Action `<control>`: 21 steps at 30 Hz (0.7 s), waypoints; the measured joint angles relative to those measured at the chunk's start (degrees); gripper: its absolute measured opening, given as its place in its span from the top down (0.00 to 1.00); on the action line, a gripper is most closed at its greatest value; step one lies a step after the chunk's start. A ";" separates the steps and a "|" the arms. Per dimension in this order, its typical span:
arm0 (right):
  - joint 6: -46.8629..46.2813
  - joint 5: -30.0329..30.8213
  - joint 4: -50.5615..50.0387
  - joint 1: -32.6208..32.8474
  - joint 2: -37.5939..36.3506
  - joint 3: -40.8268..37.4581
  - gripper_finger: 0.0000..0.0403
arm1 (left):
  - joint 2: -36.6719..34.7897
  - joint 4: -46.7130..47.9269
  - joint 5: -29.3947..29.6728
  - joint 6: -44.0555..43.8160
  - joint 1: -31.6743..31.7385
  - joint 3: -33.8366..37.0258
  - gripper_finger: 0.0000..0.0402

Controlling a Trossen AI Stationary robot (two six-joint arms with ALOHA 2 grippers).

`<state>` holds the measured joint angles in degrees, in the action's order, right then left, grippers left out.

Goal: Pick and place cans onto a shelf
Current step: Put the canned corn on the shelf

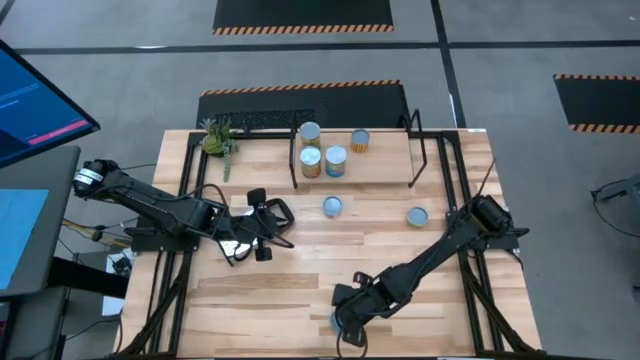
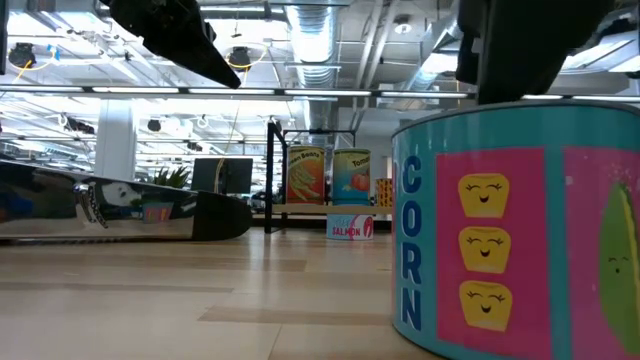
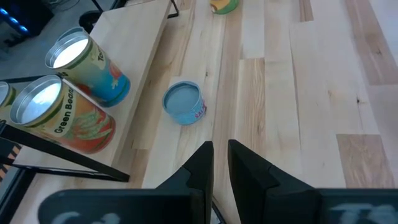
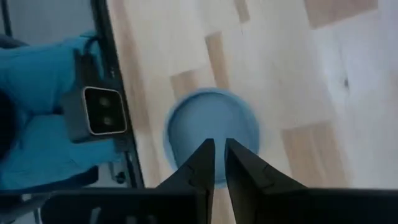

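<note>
My right gripper [image 1: 340, 320] hangs slightly open at the table's near edge, right over the blue top [image 4: 211, 127] of a teal corn can [image 2: 500, 230] that stands upright on the table. Near the table's left side my left gripper [image 3: 221, 149] is shut and empty, pointing toward a small salmon can [image 3: 184, 103] on the table. The shelf [image 1: 385, 160] at the far middle carries several upright cans, among them a green-beans can [image 3: 62, 115]. Another can [image 1: 417, 216] stands on the table toward the right. My right gripper comes at the corn can from above, slanting down, with its slightly open fingertips [image 4: 208, 152] over the middle of the can's top. I cannot tell whether they touch it. The can stands upright on the table.
A small plant [image 1: 218, 140] stands at the table's far left corner. A grey camera box [image 4: 96, 112] sits at the near edge beside the corn can. Black wire legs [image 1: 415, 150] hold the shelf up. Bare wood lies between the two arms.
</note>
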<state>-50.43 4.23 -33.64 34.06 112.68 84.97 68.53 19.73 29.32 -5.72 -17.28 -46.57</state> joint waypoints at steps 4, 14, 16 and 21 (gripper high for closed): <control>-0.41 0.19 -0.19 -0.09 0.02 -0.08 0.85 | 0.00 -0.03 0.00 -0.04 0.02 0.00 0.90; -0.09 1.58 -0.84 -0.09 0.02 -0.08 0.85 | 0.00 -0.02 -0.48 -0.11 0.02 0.00 0.90; -0.06 1.58 -0.84 -0.06 0.02 -0.08 0.85 | 0.00 -0.02 -0.48 -0.11 0.02 0.00 0.90; 1.77 1.60 1.02 0.00 0.02 -2.12 0.85 | 0.00 0.00 -0.48 -0.13 0.00 0.00 0.90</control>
<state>-48.65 5.82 -32.62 34.06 112.71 82.85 68.53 19.73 28.84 -5.85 -17.28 -46.57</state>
